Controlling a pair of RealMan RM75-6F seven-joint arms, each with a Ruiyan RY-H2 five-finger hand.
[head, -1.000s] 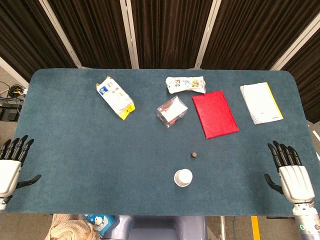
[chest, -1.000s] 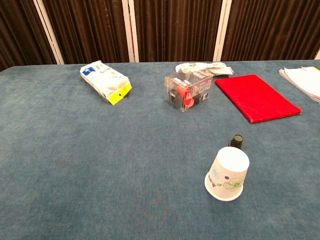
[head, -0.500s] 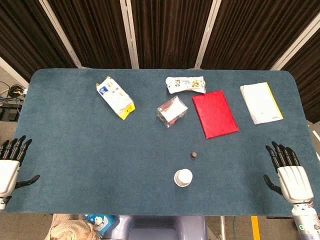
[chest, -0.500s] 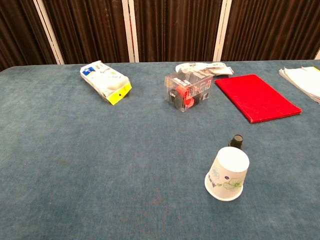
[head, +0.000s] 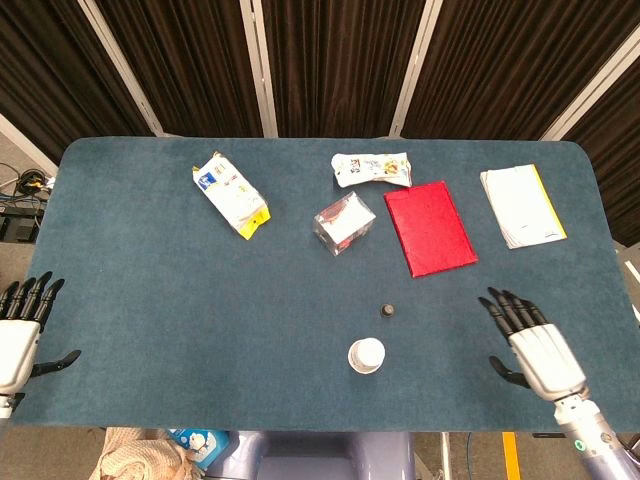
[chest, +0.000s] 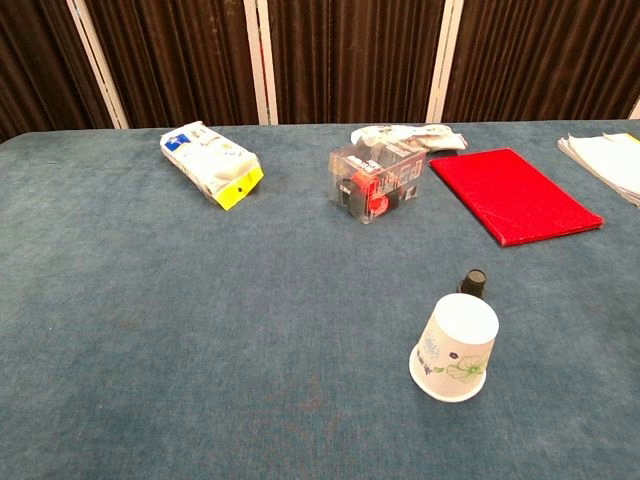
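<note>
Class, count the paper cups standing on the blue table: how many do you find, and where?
1. The paper cup stands upside down near the table's front edge, just in front of a small black cap. None looks hidden.

Your right hand (head: 535, 345) shows a glossy white plastic shell with matt black fingers (head: 505, 308); your left hand (head: 18, 335) looks the same; the table (head: 150, 300) wears a matt blue cloth, faintly napped like felt; the upturned cup (chest: 456, 347) at the right hand's nine o'clock is smooth printed paper; the small black cap (chest: 473, 279) at the cup's twelve o'clock looks like dull plastic; the red folder (chest: 512, 193) has a slight crinkled sheen; the box (chest: 374, 181) is clear glossy plastic.
</note>
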